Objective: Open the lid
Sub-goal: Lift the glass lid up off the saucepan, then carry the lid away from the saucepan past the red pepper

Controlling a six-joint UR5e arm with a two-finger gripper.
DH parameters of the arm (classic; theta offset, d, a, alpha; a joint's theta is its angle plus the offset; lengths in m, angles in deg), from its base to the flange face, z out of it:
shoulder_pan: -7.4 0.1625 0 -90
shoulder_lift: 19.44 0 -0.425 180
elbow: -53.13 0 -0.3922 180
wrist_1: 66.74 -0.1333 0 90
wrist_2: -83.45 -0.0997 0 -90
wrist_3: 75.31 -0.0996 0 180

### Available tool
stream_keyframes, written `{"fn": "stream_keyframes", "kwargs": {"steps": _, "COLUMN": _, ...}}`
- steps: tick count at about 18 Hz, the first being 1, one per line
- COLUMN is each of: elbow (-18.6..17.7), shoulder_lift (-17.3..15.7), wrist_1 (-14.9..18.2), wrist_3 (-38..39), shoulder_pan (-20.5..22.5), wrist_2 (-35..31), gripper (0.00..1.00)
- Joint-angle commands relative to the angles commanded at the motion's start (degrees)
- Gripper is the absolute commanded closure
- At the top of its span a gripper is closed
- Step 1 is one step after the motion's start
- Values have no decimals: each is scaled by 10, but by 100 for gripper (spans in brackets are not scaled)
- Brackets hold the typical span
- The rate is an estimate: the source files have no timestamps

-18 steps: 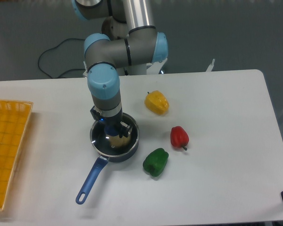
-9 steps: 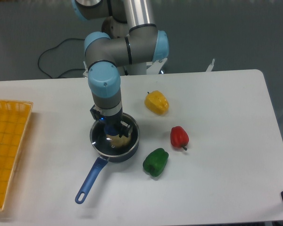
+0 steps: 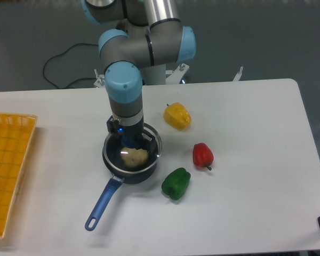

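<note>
The dark blue saucepan [image 3: 117, 166] stands left of the table's middle, its long handle [image 3: 100, 208] pointing to the front left. A pale yellowish lump [image 3: 134, 156] lies inside it. My gripper [image 3: 129, 140] points straight down over the pan and is shut on the lid's centre knob, which the fingers mostly hide. The glass lid [image 3: 154, 143] hangs slightly above the pan and is offset to the right, its thin metal rim overhanging the pan's right edge.
A yellow pepper [image 3: 177, 116] lies behind and to the right of the pan, a red pepper [image 3: 202, 155] to its right and a green pepper [image 3: 176, 183] close at its front right. An orange basket [image 3: 8, 170] sits at the left table edge.
The gripper has risen a little and shifted right, taking the lid with it. The lid now sits off-centre over the pan, and the lump inside shows more plainly.
</note>
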Motion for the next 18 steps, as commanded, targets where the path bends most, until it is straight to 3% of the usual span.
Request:
{"fn": "stream_keyframes", "kwargs": {"steps": 9, "elbow": 1, "shoulder_lift": 1, "wrist_1": 2, "wrist_3": -50, "shoulder_pan": 65, "wrist_2": 0, "gripper": 69}}
{"fn": "stream_keyframes", "kwargs": {"steps": 18, "elbow": 3, "shoulder_lift": 1, "wrist_1": 5, "wrist_3": -164, "shoulder_pan": 189, "wrist_2": -2, "gripper": 69}}
